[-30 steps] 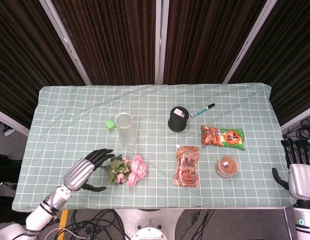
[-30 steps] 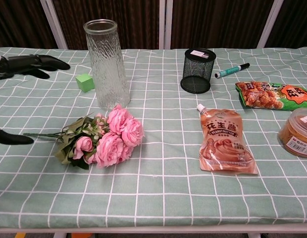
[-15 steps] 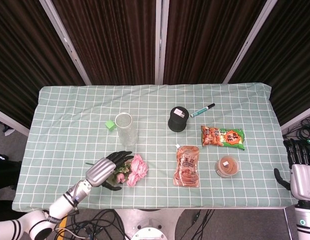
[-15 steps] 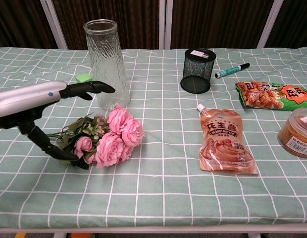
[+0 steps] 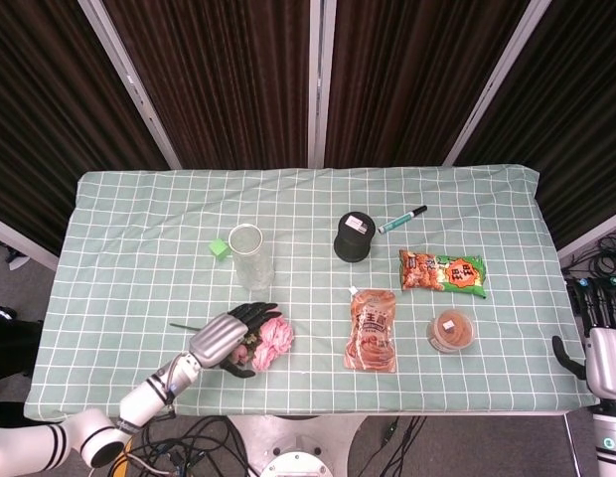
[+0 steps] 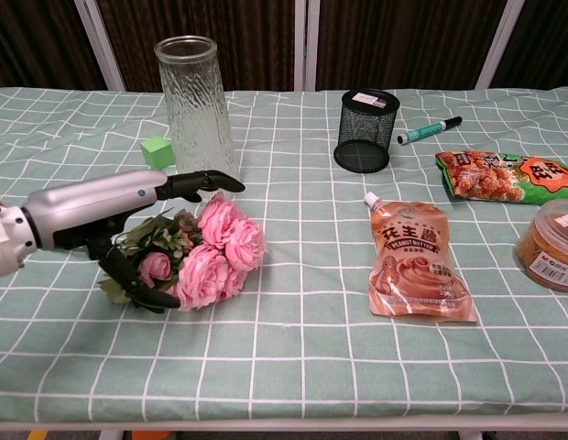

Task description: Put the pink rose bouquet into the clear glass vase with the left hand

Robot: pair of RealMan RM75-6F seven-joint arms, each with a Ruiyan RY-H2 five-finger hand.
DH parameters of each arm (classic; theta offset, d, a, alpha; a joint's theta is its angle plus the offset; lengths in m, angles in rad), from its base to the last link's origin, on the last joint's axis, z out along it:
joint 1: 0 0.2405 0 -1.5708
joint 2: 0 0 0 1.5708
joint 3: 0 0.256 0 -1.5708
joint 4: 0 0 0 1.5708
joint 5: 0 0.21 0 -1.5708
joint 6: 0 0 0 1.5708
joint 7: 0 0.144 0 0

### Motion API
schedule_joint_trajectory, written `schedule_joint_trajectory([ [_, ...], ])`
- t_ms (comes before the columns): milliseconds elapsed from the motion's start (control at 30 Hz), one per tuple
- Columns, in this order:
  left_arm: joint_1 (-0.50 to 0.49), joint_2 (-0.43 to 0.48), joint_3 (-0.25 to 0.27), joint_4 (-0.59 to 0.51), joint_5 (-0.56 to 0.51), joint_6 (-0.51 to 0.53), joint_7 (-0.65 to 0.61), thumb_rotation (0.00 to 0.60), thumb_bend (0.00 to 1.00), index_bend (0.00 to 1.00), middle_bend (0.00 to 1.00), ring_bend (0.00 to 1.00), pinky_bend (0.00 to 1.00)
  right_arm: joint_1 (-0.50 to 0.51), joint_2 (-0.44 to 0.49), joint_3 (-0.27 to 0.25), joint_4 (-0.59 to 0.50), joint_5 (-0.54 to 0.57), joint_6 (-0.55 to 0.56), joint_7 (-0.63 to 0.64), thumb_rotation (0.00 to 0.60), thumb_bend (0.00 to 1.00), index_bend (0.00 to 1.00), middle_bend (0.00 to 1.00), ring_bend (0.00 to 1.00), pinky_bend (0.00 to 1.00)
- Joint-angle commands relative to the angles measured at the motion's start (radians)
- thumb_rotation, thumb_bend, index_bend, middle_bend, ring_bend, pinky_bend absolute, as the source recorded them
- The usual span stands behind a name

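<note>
Chest view, left hand (image 6: 128,206): over the bouquet's leafy end, fingers spread, thumb underneath, not clamped.
Pink rose bouquet (image 6: 206,252): lying on the checked bench (image 6: 311,348), near side of the vase.
Clear ribbed glass vase (image 6: 196,119): upright, just beyond.
Right hand (image 5: 604,343): far right, off the bench, fingers apart.

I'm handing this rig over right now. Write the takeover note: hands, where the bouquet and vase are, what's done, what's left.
Left hand: open, fingers spread over the pink rose bouquet, thumb low by the stems; no grip yet.
Right hand: idle, off the table's right edge, fingers up.
Bouquet: lying on its side on the tablecloth, in front of the clear glass vase.
Vase: upright, empty.
Done: the left hand's reach to the bouquet.
Left: close on the stems, lift, stand the bouquet in the vase, release.
</note>
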Motion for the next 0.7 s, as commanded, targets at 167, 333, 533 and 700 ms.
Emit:
schedule_joint_trajectory([
  [167,-0.025,-0.026,-0.006,0.036,-0.03,-0.029,0.03,0.6,0.04,0.06,0.0,0.0,0.08,-0.003,0.001,0.001,0.004,0.002,0.002,0.006,0.6,0.25,0.0,0.0,0.0,0.0],
  [333,-0.042,-0.029,-0.008,0.042,-0.054,-0.052,0.039,0.6,0.04,0.06,0.0,0.0,0.08,-0.004,0.0,0.001,0.008,0.007,-0.002,0.012,0.6,0.25,0.0,0.0,0.0,0.0],
  [533,-0.052,-0.039,-0.011,0.052,-0.081,-0.066,0.048,0.6,0.04,0.06,0.0,0.0,0.08,-0.005,-0.002,0.0,0.014,0.009,-0.006,0.016,0.6,0.25,0.0,0.0,0.0,0.0],
  [700,-0.062,-0.057,-0.013,0.07,-0.091,-0.069,0.06,0.6,0.04,0.06,0.0,0.0,0.09,-0.005,-0.005,0.0,0.021,0.013,-0.01,0.019,0.6,0.25,0.0,0.0,0.0,0.0],
])
